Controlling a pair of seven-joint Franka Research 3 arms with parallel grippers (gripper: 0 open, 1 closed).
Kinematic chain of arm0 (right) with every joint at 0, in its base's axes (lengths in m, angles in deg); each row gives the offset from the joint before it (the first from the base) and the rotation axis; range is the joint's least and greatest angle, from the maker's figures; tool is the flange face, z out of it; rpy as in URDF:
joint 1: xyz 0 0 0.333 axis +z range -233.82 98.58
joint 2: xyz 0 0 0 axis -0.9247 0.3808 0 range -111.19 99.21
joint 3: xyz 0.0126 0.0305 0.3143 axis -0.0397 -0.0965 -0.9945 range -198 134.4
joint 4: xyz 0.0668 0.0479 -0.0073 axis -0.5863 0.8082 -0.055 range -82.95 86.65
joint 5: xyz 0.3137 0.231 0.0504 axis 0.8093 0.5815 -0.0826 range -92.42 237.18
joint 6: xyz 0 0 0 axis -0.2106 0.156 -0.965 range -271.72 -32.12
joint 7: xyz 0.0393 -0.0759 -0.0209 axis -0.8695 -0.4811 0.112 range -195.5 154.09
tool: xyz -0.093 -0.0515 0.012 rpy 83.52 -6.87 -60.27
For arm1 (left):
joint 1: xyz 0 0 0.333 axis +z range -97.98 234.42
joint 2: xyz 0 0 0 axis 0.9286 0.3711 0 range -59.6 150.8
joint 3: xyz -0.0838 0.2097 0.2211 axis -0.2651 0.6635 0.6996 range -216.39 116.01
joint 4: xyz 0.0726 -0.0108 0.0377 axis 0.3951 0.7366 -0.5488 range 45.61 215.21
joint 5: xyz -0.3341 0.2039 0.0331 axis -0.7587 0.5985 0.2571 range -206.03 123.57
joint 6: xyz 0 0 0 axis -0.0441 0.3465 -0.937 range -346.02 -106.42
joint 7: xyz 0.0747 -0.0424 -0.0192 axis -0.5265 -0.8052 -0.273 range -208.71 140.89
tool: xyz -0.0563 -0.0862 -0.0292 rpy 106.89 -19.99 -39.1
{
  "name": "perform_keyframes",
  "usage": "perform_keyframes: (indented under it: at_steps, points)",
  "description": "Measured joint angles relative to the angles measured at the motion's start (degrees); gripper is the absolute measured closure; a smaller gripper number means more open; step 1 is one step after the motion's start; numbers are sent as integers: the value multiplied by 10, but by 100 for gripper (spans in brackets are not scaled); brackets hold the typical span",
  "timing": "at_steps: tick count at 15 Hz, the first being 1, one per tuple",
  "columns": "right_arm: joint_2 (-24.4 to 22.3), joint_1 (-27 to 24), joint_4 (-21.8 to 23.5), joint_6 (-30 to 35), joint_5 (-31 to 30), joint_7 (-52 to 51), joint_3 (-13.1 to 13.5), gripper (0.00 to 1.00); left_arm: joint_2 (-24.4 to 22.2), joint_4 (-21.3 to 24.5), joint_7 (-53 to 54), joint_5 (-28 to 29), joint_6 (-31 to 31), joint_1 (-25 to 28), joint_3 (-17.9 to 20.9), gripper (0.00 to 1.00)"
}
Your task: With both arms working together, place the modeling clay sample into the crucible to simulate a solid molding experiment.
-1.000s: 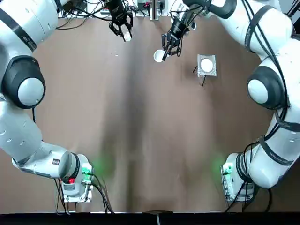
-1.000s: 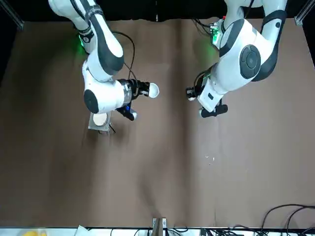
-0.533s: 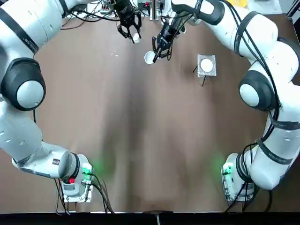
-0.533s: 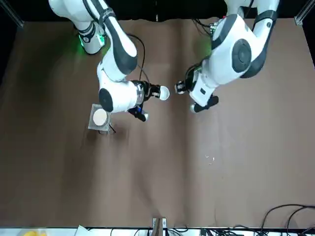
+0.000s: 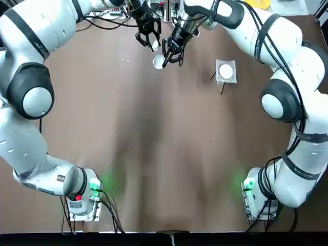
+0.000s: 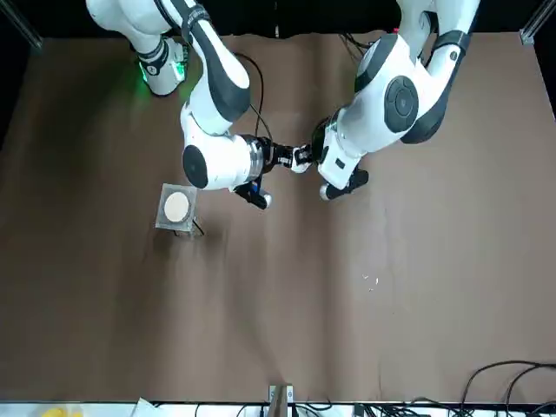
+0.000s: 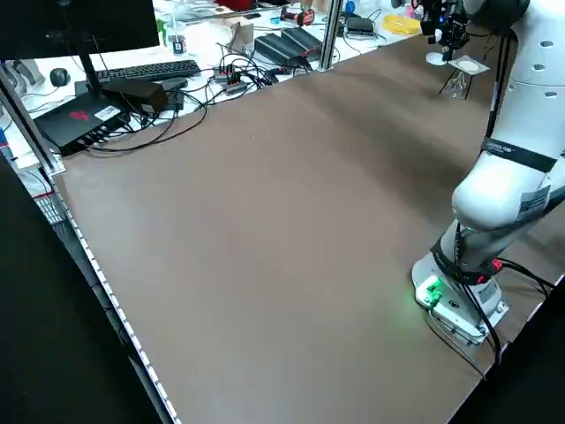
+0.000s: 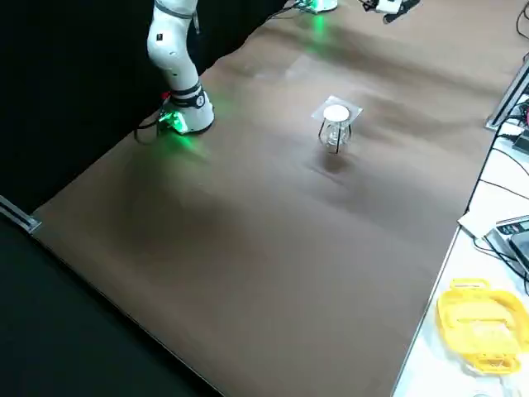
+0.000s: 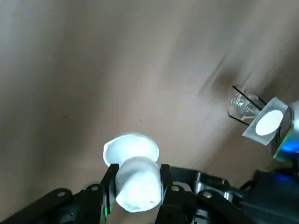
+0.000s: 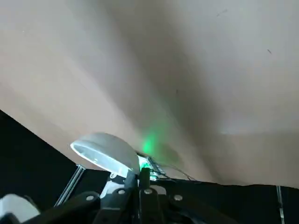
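Note:
My left gripper [image 5: 152, 44] is shut on the modeling clay sample [image 9: 138, 184], a whitish rounded lump that fills the gap between its fingers. My right gripper [image 5: 165, 56] is shut on the rim of the crucible [image 5: 158, 61], a small white cup held above the table at the far middle. In the left wrist view the crucible [image 9: 131, 148] shows just beyond the clay, nearly touching it. The right wrist view shows the crucible [image 10: 103, 148] tilted, pinched at its edge. In the front view both grippers meet near the crucible [image 6: 301, 162].
A square grey mesh pad with a white round centre [image 5: 226, 71] stands on a small wire stand to the right of the grippers [image 8: 335, 112]. Cables and equipment [image 7: 177, 79] line the far table edge. A few white specks [image 6: 371, 279] lie on the brown table.
The right gripper carried the crucible leftward and the left gripper brought the clay rightward. They were apart a second ago and now meet, the clay right beside the crucible.

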State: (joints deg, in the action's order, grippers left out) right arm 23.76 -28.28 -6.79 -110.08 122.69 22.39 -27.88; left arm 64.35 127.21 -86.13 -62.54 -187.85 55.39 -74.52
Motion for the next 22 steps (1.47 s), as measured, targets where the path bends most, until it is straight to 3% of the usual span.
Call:
perform_keyframes:
  at_steps: [11, 16, 22]
  points:
    - [0, -11, -9, 18, 2, 0, 0, 96, 21, 0, -43, 7, -30, -19, 3, 56]
    - [0, -22, -17, 20, 7, 0, 0, 96, 21, 3, -44, 10, -29, -19, 7, 12]
    - [0, -23, -17, 22, 7, 0, -1, 96, 22, 3, -61, 10, -29, -20, 7, 10]
